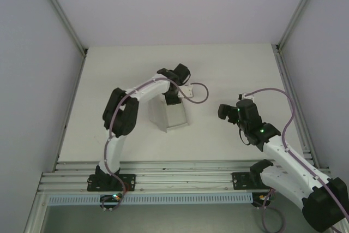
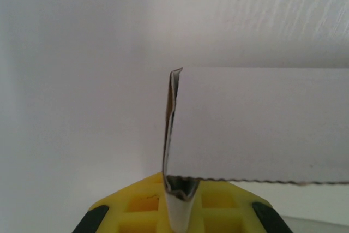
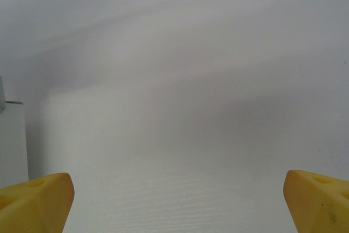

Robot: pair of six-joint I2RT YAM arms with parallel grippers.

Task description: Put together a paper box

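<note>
The paper box [image 1: 170,115] is a partly folded white blank standing on the table in the middle, panels splayed downward. My left gripper [image 1: 173,98] is over its top edge and shut on it. The left wrist view has the yellow fingers [image 2: 136,205] pinching a doubled paper edge [image 2: 173,135], and a flat white panel [image 2: 262,124] runs off to the right. My right gripper [image 1: 223,112] hovers to the right of the box, apart from it. Its yellow fingertips [image 3: 38,200] stand wide open over the bare table with nothing between them.
The white table [image 1: 229,75] is bounded by pale walls and metal frame posts [image 1: 61,13] at both sides. An aluminium rail [image 1: 180,168] runs along the near edge, where the arm bases are bolted. A purple cable [image 1: 200,95] loops beside the left wrist.
</note>
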